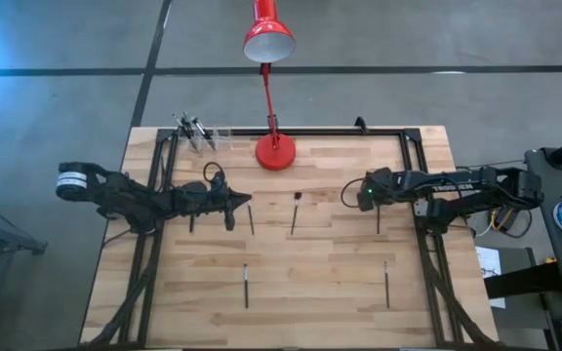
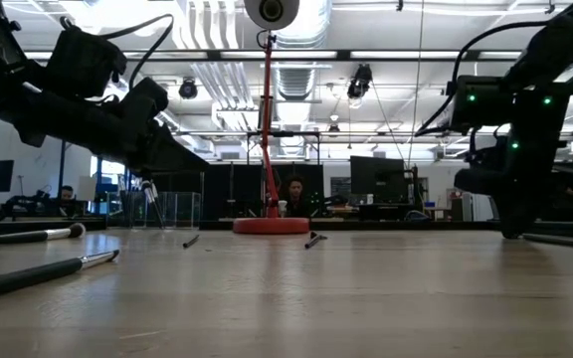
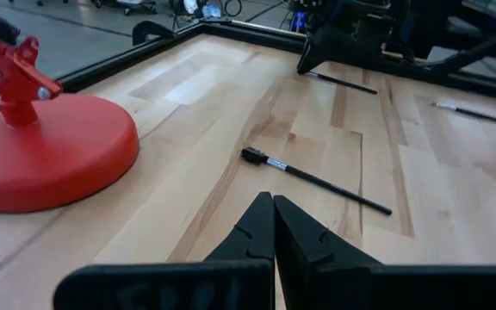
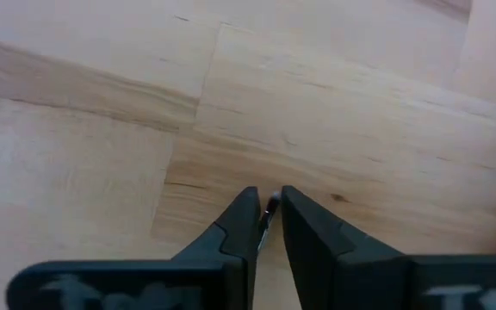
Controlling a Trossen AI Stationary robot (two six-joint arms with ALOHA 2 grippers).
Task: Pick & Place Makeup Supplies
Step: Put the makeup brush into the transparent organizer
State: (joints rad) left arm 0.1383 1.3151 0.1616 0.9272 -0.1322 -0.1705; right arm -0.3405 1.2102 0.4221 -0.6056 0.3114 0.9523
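Note:
Several thin dark makeup sticks lie flat on the wooden table (image 1: 340, 263). One stick (image 1: 295, 214) lies just beyond my left gripper (image 1: 248, 202) and also shows in the left wrist view (image 3: 317, 181). That gripper is shut and empty, held above the table (image 3: 273, 200). Another stick (image 1: 251, 219) lies by its fingers. My right gripper (image 1: 367, 195) points down at the table, shut on the end of a stick (image 1: 378, 219) that lies on the wood. Two more sticks (image 1: 245, 286) (image 1: 386, 283) lie nearer the front. My right gripper pinches a thin stick by its end (image 4: 269, 209) between its two fingertips, coming from above and pointing down. The rest of the stick (image 3: 343, 83) lies flat on the table, stretching away from the fingers (image 2: 555, 240).
A red desk lamp stands on its round base (image 1: 275, 151) at the back middle, its shade (image 1: 267, 41) beyond the table. Clear holders with several sticks (image 1: 203, 135) stand at the back left. A black frame (image 1: 418, 156) runs around the table's edges.

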